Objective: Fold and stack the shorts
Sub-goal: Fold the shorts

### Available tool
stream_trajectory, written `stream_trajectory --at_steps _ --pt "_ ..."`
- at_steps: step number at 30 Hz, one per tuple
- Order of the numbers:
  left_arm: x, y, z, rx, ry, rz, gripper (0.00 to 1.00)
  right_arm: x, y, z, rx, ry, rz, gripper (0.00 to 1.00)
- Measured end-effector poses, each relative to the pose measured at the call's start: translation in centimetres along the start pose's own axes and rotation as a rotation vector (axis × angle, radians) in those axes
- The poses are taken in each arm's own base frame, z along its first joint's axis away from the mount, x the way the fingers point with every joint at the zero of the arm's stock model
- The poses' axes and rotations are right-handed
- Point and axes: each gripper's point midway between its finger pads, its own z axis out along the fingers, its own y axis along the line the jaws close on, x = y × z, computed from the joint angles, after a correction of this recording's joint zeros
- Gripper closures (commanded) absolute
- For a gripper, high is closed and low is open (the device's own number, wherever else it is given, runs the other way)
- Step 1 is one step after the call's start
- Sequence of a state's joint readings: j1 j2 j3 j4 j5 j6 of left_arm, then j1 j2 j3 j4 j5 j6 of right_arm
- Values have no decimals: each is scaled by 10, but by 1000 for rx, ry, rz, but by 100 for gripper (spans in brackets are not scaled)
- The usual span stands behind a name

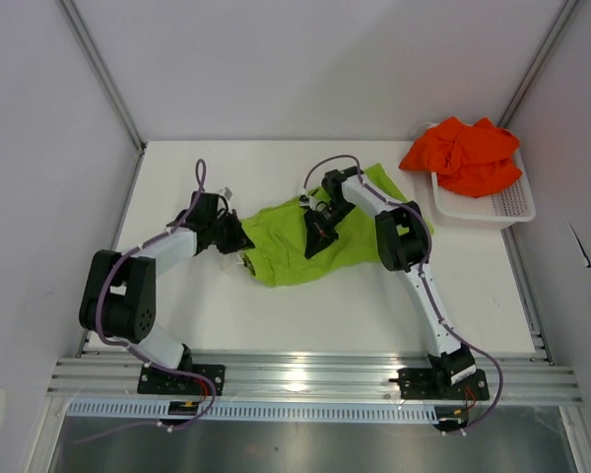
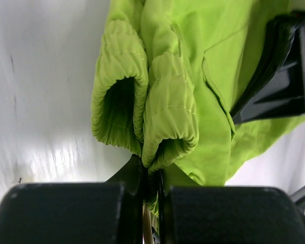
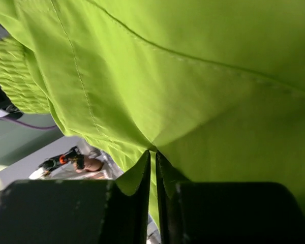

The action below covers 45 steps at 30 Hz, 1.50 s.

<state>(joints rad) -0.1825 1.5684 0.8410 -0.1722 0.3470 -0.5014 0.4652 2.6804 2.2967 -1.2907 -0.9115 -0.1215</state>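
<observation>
Rail (image 1: 305, 376): a metal rail at the near edge carries both arm bases.
Near strip: the white table (image 1: 276, 320) lies bare between the rail and the cloth, the widest open room in view.
Left edge: the left arm (image 1: 118, 296) folds its elbow close to the table's left edge, leaving little room on that side.
Left gripper (image 2: 151, 178): pressed together on the gathered elastic edge of the green shorts (image 2: 213, 101), with cloth nipped between its fingers. Two puffed folds of elastic stand just beyond the fingertips.
Green shorts, place: mid-table, lying between the two arms, bunched and not flat.
Green shorts, axis: the long axis runs left to right and climbs slightly toward the far right. The elastic end points left, at the left gripper.
Right gripper (image 3: 153, 157): nearly closed, pinching a peak of smooth green cloth near the middle of the shorts.
Right arm (image 1: 404, 241): crosses over the right end of the shorts and hides part of it.
Far strip: bare table runs behind the shorts to the back wall.
Basket (image 1: 507, 205): a white mesh basket in the far right corner, at the table's right edge, near the green cloth. Whether they touch cannot be told.
Orange shorts (image 1: 465, 153): crumpled in a heap, spilling over the basket's left rim.
</observation>
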Motion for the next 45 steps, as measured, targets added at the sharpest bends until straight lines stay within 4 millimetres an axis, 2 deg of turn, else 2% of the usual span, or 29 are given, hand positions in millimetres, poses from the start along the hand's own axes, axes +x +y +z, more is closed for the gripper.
stream_trajectory --at_steps 2,7,10,13,16,20,23,26,30,35,39,45 --pt "-10 -2 2 -13 -4 9 100 3 -2 0 -31 8 26 100" --pt "-38 -4 1 -61 -16 28 100 10 -1 6 -146 -9 27 100" --pt "-65 -3 0 -76 -26 48 100 28 8 15 -198 -43 35 100" --pt "-91 -1 1 -38 -35 75 100 51 26 34 -222 -73 60 100" --pt "-107 10 0 0 -13 115 100 62 49 63 -208 -79 74 100" --pt "-122 21 -6 -5 21 197 99 56 77 99 -175 -95 80 100" --pt "-125 21 -9 -11 35 251 98 48 83 106 -156 -127 107 100" --pt "-123 25 -7 -42 64 306 98 35 74 96 -139 -175 141 100" --pt "-111 30 9 -134 136 384 100 17 48 63 -127 -242 195 100" --pt "-83 27 27 -201 241 458 100 6 19 26 -130 -302 235 100" --pt "-81 29 26 -224 259 466 100 3 8 10 -131 -330 254 100" --pt "-91 31 21 -255 244 482 100 9 11 3 -121 -313 296 80"
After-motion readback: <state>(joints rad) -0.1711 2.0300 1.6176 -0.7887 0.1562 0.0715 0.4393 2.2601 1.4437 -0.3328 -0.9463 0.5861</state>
